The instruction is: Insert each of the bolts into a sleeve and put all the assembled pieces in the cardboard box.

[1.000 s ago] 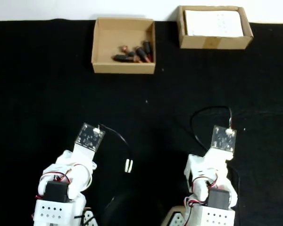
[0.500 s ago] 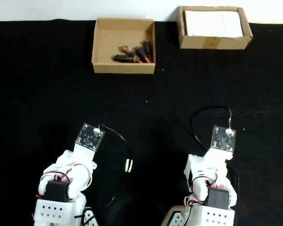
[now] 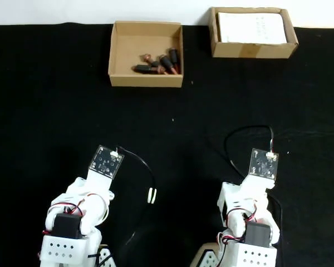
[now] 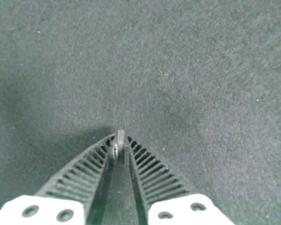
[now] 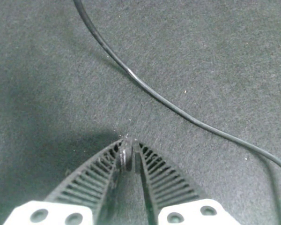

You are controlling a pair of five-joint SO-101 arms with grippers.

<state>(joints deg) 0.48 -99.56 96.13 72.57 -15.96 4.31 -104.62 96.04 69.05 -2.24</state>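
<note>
Several dark sleeves with copper bolts [image 3: 158, 62] lie together in the cardboard box [image 3: 122, 53] at the back of the table. Both arms sit folded at the front edge, far from that box. My left gripper [image 4: 120, 144] is shut with nothing between its ribbed fingers, pointing down at bare black cloth. My right gripper [image 5: 127, 151] is shut and empty too, close above the cloth beside a black cable [image 5: 168, 104]. From above, the left arm [image 3: 83, 207] is at the front left and the right arm [image 3: 249, 211] at the front right.
A second cardboard box [image 3: 254, 51] holding a white sheet stands at the back right. Black cables [image 3: 143, 167] loop on the cloth by each arm, one with a small white connector [image 3: 152, 195]. The table's black cloth [image 3: 172, 119] spreads between the arms and the boxes.
</note>
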